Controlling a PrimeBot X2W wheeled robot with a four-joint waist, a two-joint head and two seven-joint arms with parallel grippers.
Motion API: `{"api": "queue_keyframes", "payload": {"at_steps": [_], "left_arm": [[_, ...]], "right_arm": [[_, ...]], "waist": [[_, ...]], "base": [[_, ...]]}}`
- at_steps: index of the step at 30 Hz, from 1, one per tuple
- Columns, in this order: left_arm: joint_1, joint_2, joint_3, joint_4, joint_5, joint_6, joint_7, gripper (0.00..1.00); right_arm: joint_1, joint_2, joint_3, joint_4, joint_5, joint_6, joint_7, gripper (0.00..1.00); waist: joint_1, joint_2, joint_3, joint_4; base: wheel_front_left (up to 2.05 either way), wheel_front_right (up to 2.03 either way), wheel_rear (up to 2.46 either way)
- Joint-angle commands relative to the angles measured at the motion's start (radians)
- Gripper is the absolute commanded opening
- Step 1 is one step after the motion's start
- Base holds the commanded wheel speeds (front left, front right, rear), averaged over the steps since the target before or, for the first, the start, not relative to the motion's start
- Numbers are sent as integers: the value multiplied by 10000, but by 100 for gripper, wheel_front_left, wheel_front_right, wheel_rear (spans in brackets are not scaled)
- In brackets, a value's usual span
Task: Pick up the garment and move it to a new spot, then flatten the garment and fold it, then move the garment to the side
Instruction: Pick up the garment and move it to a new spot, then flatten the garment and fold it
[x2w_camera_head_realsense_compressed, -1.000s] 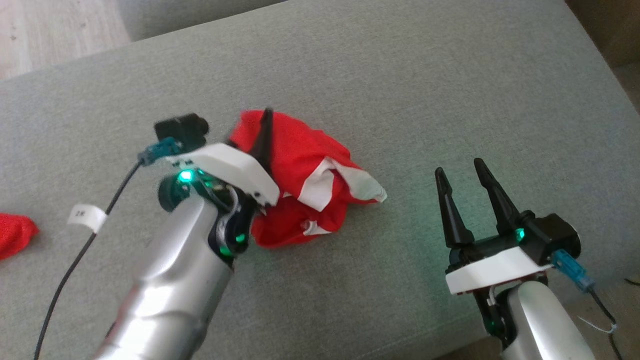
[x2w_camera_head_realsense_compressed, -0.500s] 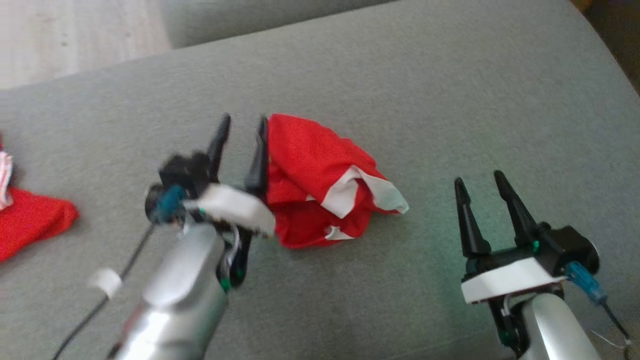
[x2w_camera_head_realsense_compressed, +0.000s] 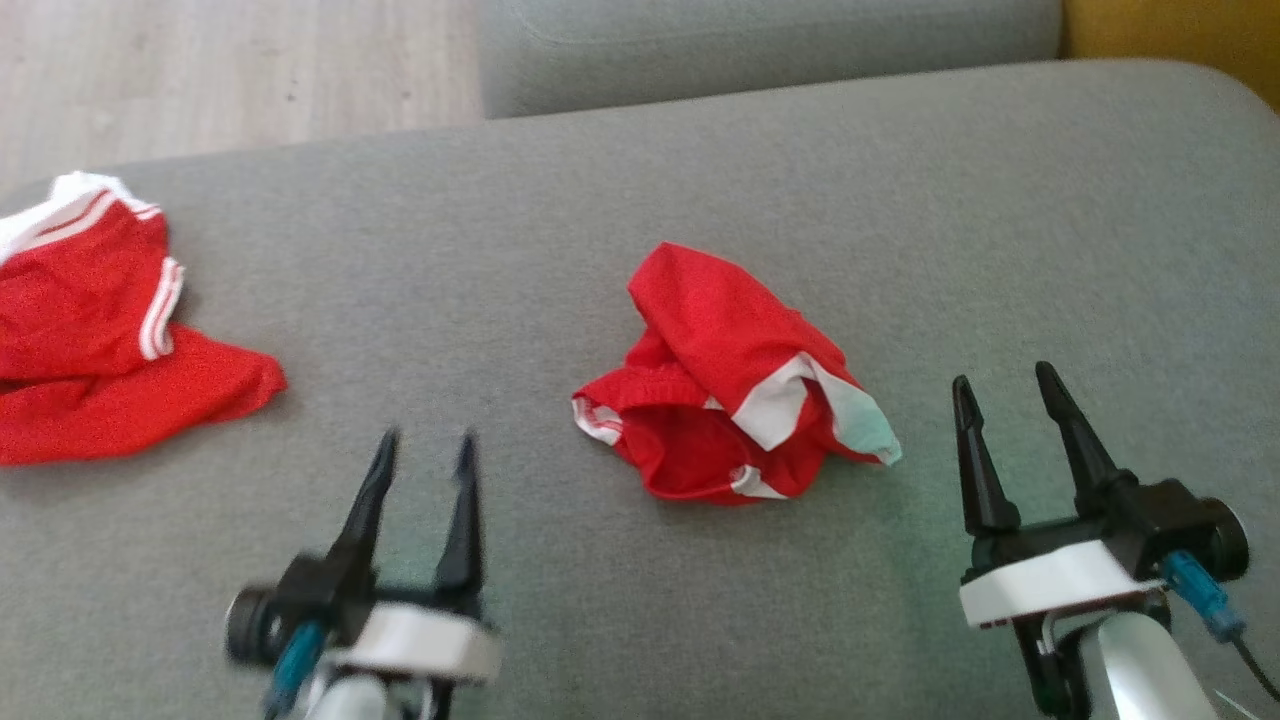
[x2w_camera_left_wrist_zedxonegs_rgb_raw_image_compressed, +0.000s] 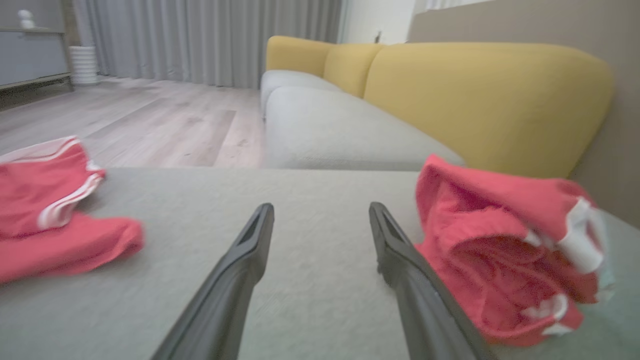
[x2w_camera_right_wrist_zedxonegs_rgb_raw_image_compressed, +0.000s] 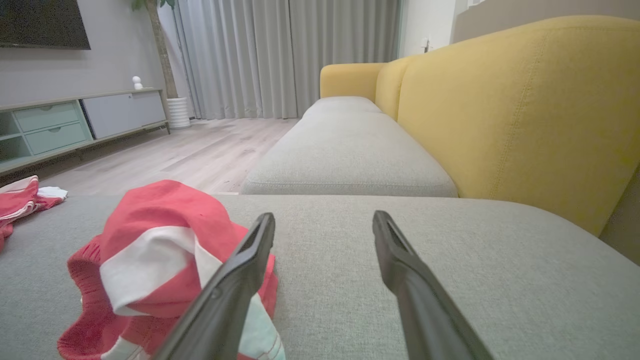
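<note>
Left gripper (x2w_camera_head_realsense_compressed: 428, 437), right gripper (x2w_camera_head_realsense_compressed: 1003, 376), fingers (x2w_camera_head_realsense_compressed: 364, 500) apart

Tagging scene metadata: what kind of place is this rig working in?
Most likely a home living room: a grey-and-yellow sofa, a low cabinet under a wall screen, and floor-length curtains.

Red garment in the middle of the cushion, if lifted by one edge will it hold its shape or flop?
Probably floppy: the red garment lies crumpled in soft folds, so it should drape and unfold when lifted. Likely light, as the fabric looks thin. Pushed, it would probably bunch up rather than slide on the woven grey cushion.
</note>
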Motion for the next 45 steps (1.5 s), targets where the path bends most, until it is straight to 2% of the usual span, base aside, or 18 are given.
{"api": "queue_keyframes", "payload": {"at_steps": [1, 6, 12, 28, 33, 36, 37, 45], "left_arm": [[-2, 123, 607, -387, 203, 71, -80, 100], [875, 189, 1253, -481, 829, 91, -80, 100], [1632, 120, 1955, -560, 1613, -344, -81, 100], [1812, -486, 3000, -365, 2211, -1107, -81, 100], [1292, -587, 2275, -387, 2573, -1640, -81, 100], [741, -649, 1362, -238, 2778, -1929, -81, 100], [274, -695, 700, -93, 2846, -2045, 136, 100], [-1324, -820, -1571, 977, 2355, -2189, 1497, 100]], "right_arm": [[35, -88, 165, -273, -91, 75, -108, 100], [208, -54, 181, -61, -118, 75, -108, 100], [462, 0, -92, 205, 2, 75, -109, 100], [523, 55, -88, 421, 112, 75, -109, 100], [334, 58, -11, 444, 142, 75, -109, 100], [225, 60, 54, 422, 163, 75, -109, 100], [138, 60, 119, 388, 171, 75, -109, 100], [-349, 63, 522, 310, 268, 75, -109, 100]], "waist": [[1, -1, -167, 173], [1, -1, -302, 328], [1, -1, -388, 630], [1, -1, -451, 659], [1, -1, -357, 494], [1, -1, -269, 337], [1, -1, -186, 209], [1, -1, 327, -611]], "base": [[0, 0, 0], [0, 0, 0], [0, 0, 0], [0, 0, 0], [0, 0, 0], [0, 0, 0], [0, 0, 0], [0, 0, 0]]}}
